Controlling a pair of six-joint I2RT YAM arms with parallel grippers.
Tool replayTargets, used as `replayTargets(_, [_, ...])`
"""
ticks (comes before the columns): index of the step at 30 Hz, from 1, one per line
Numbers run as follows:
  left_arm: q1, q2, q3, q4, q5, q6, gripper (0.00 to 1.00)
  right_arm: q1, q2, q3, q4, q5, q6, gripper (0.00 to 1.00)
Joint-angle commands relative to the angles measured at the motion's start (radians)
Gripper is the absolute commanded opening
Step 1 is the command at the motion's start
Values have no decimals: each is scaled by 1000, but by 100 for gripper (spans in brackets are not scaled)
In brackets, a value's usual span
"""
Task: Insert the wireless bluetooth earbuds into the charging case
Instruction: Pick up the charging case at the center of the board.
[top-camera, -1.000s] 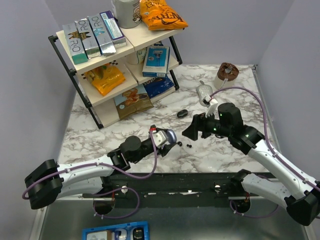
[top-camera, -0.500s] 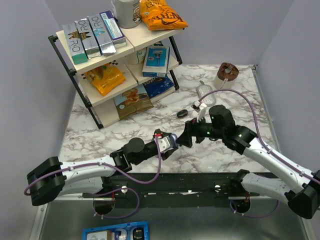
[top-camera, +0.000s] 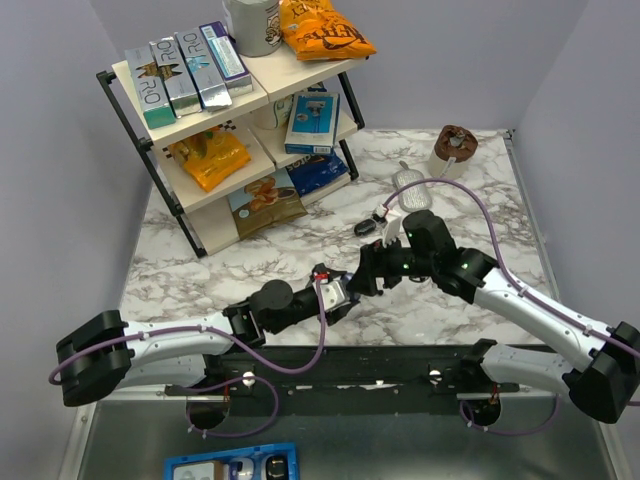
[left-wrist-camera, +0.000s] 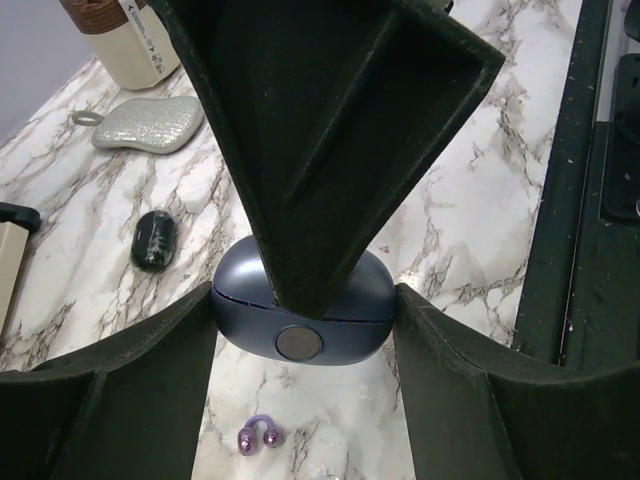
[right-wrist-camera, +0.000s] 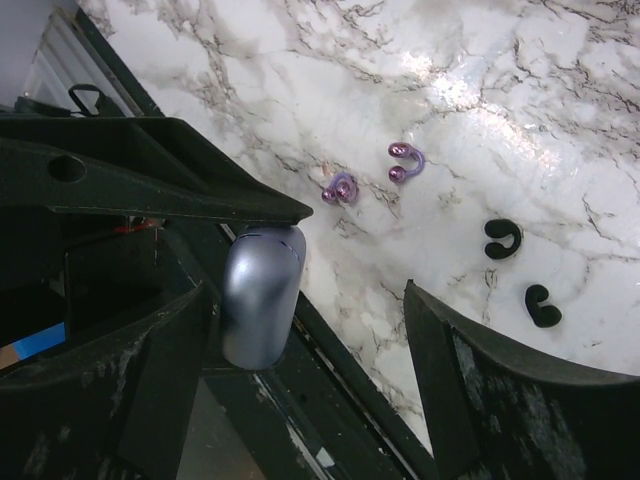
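Left fingers pinch the charging case; the wide-spread right fingers crowding it could knock it loose.

Case in L tool; earbuds on table.

Both arms stretched inward, left hand half-closed in a grip, right hand spread wide just beside it.
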Motion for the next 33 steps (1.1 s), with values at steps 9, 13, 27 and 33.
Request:
replayTargets(9, [-7, -40, -4, 52, -45, 13, 0, 9, 41, -1, 73, -82, 17, 72])
replayTargets(13, [-9, -48, -5, 50, -53, 13, 0, 9, 41, -3, 82, -86, 16, 61])
replayTargets(27, [-7, -59, -7, 26, -99, 18, 60, 9, 43, 40, 14, -163, -2, 1])
replayTargets(33, [-7, -106, -7, -39, -94, 56, 77, 9, 38, 83, -68, -201, -19, 1])
